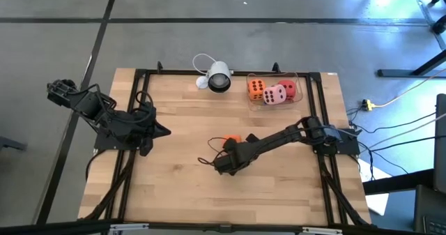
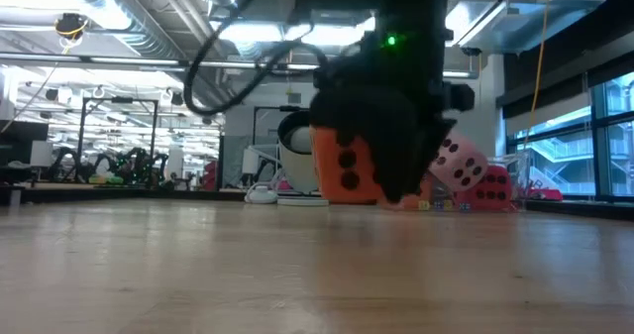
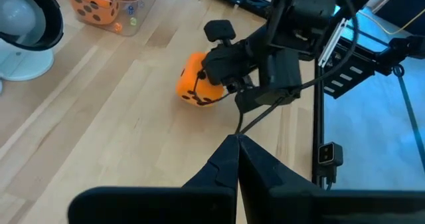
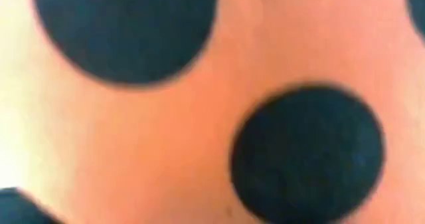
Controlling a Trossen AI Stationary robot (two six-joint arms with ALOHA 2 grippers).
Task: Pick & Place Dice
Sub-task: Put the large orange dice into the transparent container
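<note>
Orange die [image 3: 194, 86] — between right gripper [image 3: 222, 74] fingers.

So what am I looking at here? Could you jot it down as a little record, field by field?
Setting: wooden table, two dark arms
Right hand: at mid-table, around an orange die held up off the wood
Left hand: shut, empty, waiting at the table's left side
Clear container: at the far edge, holding an orange die, pink die and red die
Also there: white round lamp beside the container
</note>
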